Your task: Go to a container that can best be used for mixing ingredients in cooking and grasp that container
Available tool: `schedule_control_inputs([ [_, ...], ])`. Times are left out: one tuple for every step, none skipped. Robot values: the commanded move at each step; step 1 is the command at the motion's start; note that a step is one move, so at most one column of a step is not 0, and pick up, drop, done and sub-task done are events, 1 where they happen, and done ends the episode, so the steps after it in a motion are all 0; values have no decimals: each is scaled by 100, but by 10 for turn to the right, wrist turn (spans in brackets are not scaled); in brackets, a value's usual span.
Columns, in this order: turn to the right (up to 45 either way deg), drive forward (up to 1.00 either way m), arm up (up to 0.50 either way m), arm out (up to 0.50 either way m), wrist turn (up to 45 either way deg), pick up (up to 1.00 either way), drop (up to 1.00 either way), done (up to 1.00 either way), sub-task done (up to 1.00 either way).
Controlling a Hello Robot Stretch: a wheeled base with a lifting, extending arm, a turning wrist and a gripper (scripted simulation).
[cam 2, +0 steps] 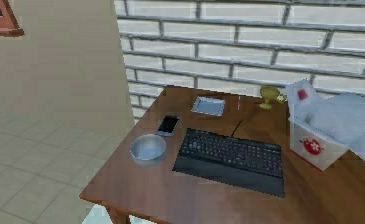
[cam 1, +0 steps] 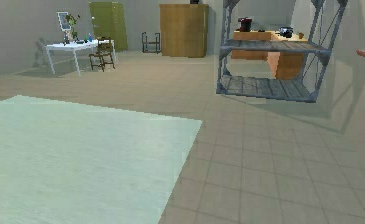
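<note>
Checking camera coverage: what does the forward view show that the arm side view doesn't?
Forward view: a pale green rug, a grey shelf unit, a white table, a wooden cabinet. Arm side view: a wooden desk bearing a grey bowl, black keyboard and phone, against a brick wall. Shared: beige tiled floor.

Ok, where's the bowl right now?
In the arm side view, the grey bowl sits on the wooden table near its left edge, just left of the black keyboard and below the phone in the picture.
</note>
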Motion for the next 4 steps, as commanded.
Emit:
schedule_control_inputs([
  [0, 0, 38, 0, 0, 0, 0, 0, 0],
  [0, 0, 0, 30, 0, 0, 0, 0, 0],
  [0, 0, 0, 0, 450, 0, 0, 0, 0],
  [0, 0, 0, 0, 450, 0, 0, 0, 0],
])
